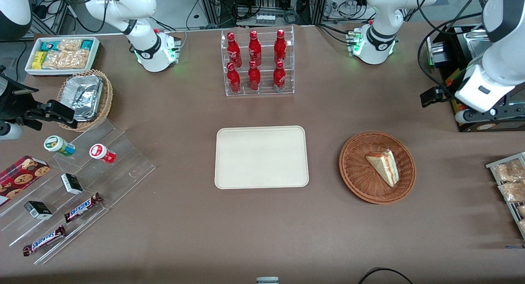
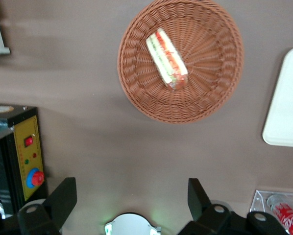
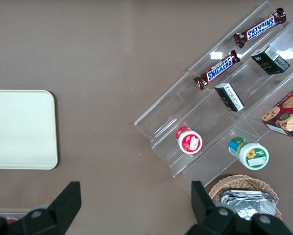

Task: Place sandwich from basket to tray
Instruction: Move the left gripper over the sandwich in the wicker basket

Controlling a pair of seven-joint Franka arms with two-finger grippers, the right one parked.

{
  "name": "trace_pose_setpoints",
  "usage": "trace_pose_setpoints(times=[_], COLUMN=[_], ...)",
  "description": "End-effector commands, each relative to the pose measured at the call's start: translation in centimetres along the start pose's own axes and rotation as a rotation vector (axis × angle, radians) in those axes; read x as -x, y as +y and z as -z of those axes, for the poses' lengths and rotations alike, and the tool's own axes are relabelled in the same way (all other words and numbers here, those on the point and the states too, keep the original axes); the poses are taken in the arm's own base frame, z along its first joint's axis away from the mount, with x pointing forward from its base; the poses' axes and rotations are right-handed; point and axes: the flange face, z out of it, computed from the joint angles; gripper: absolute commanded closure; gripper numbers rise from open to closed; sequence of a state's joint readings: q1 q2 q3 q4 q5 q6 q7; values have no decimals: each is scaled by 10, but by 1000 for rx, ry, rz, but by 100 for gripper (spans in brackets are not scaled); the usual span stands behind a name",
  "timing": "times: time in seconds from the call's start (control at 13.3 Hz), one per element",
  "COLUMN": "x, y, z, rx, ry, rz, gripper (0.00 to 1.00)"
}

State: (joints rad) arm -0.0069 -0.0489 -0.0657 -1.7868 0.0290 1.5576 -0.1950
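The sandwich [image 1: 383, 166], a pale wedge with red and green filling, lies in the round reddish-brown basket [image 1: 353, 181]. The cream tray [image 1: 261, 157] lies beside the basket, toward the parked arm's end, with nothing on it. My left gripper [image 1: 434, 97] hangs above the table, farther from the front camera than the basket and toward the working arm's end. In the left wrist view the gripper [image 2: 131, 188] is open and empty, with its dark fingers [image 2: 63, 196] wide apart. The sandwich [image 2: 167, 58], basket [image 2: 205, 95] and an edge of the tray [image 2: 286, 98] show there. The tray also shows in the right wrist view [image 3: 21, 128].
A clear rack of red bottles [image 1: 257, 62] stands farther back than the tray. A black box with a yellow panel [image 2: 28, 156] sits near the gripper. A wire rack of snacks [image 1: 510, 185] is at the working arm's end. A clear stepped stand [image 1: 74, 181], a foil-filled tan basket [image 1: 84, 97] and a white snack bin [image 1: 61, 54] are at the parked arm's end.
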Motion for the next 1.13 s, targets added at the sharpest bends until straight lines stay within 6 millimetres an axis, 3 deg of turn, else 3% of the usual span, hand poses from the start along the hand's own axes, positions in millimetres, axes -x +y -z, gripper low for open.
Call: trace_pose_setpoints(times=[0.0, 0.68, 1.05], x=[-4, -21, -38], y=[4, 12, 20], z=[-35, -142, -175], rx=[-12, 47, 58], ry=[31, 144, 141], rz=[74, 392, 432], gripper=[0, 0, 0])
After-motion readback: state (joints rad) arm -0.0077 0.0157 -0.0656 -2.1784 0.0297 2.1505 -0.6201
